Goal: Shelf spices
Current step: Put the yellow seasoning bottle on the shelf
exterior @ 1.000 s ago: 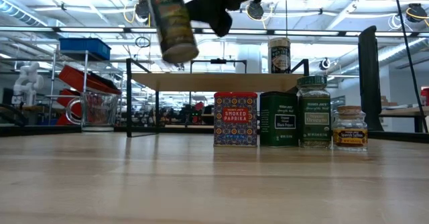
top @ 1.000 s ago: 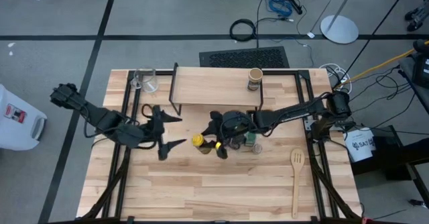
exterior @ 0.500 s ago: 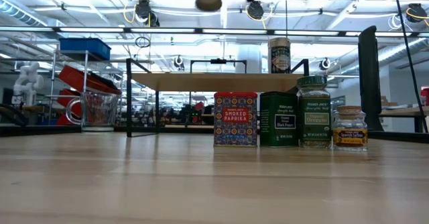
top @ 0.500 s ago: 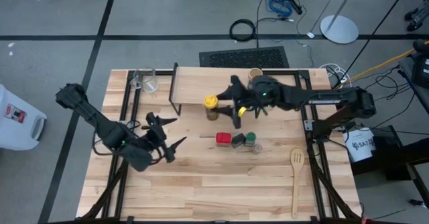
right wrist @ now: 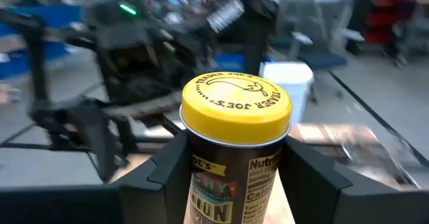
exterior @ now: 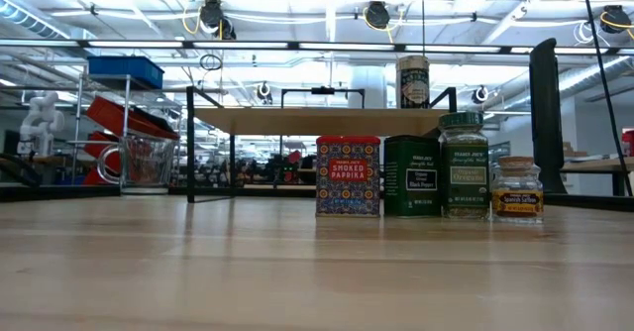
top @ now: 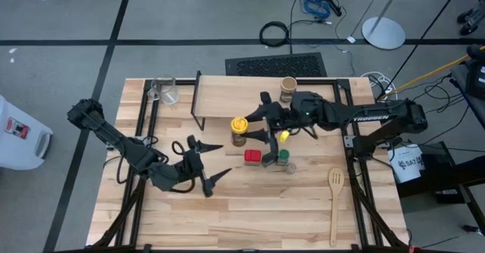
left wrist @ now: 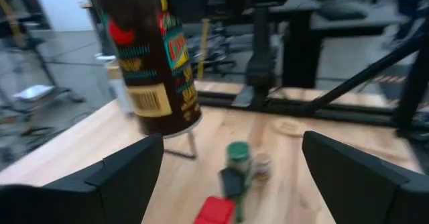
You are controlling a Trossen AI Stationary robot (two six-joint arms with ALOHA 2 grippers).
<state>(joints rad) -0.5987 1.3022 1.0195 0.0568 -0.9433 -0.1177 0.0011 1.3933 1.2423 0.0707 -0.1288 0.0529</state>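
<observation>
Spices remain unshelved: our right gripper (top: 251,125) clamps the yellow jar (top: 239,126) high in front of the shelf (top: 227,98); released short, it topples. Left gripper (top: 206,162) waits wide open.

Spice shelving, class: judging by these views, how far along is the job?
Done: a tan jar stands on the shelf. In hand: the right gripper holds the yellow-lidded jar high in front of the shelf. Left: four containers on the table; the left gripper is open, empty.
</observation>
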